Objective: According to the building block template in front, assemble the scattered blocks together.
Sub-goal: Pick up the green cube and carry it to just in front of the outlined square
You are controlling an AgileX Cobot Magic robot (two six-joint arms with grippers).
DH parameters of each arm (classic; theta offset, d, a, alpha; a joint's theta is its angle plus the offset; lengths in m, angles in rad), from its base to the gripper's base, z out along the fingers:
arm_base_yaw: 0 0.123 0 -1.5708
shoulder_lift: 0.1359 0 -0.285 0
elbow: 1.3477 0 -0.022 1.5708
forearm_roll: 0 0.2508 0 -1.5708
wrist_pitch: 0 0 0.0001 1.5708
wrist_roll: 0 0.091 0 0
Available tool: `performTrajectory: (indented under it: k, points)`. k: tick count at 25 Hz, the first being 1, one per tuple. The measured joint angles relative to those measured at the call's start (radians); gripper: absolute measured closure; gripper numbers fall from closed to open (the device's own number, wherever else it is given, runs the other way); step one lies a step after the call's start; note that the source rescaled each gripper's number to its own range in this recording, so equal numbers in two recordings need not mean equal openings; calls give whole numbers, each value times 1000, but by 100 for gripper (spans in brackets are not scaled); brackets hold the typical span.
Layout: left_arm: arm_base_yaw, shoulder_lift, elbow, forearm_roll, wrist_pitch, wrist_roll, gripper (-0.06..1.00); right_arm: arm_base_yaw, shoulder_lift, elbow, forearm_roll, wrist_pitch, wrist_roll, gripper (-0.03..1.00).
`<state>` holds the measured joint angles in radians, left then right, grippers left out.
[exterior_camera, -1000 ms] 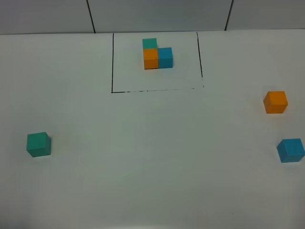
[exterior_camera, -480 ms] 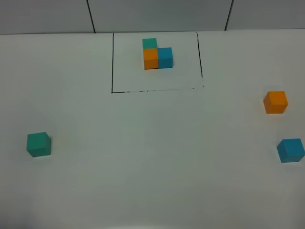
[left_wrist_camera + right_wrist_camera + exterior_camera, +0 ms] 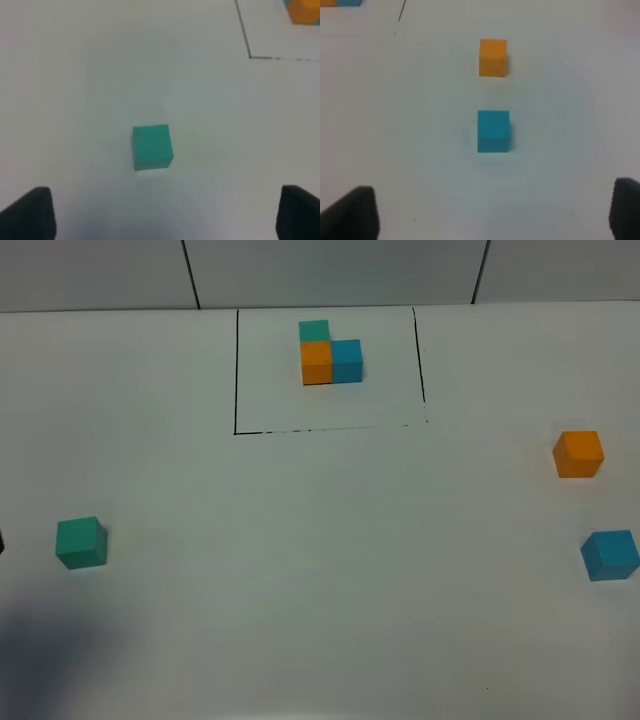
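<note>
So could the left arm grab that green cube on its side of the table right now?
Probably yes. The green cube sits alone on the white table, nothing beside or over it, and the left gripper points at it with jaws wide open, the cube lined up ahead between them.

Looks like a lab-style robot test bench: bare white tabletop (image 3: pixel 300 590) marked with a thin drawn black rectangle (image 3: pixel 236 370), small plain coloured cubes (image 3: pixel 80 543) laid out, pale seamed wall panels (image 3: pixel 330 270) behind.
</note>
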<state>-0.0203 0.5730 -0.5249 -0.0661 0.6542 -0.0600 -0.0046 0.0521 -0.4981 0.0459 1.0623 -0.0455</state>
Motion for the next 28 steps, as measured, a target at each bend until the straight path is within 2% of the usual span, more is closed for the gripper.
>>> performTrajectory:
  k: [3,5,10,18,28]
  points:
    - [0,213,0,-1,-99,-4,-6,0,0,0,1,0,0,10]
    - [0,331,-12,-15,-124,-4,-6,0,0,0,1,0,0,10]
    - [0,570,-150,-67,-41,14,-5,0,0,0,2,0,0,12]
    - [0,697,-301,-72,12,18,-5,0,0,0,2,0,2,13]
    - [0,870,-310,-37,-1,3,-5,0,0,0,2,0,2,13]
